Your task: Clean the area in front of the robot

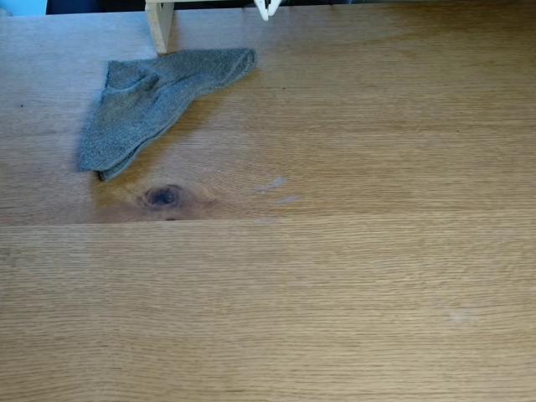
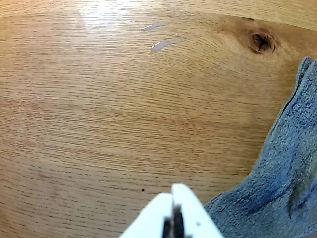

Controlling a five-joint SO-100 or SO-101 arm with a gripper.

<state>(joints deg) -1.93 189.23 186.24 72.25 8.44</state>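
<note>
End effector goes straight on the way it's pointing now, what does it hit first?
Probably bare wood. In the wrist view the end effector has its fingertips together and aims at the table, with the grey cloth off to the right of that line. Depth is unclear, so the cloth's edge could be brushed.

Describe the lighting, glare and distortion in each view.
Fixed view: even, soft light, the cloth casting a faint shadow on the wood. Wrist view: bright glare patch at the top, pale smears shining, grain lines bowed by the lens, the hand close and slightly soft.
</note>
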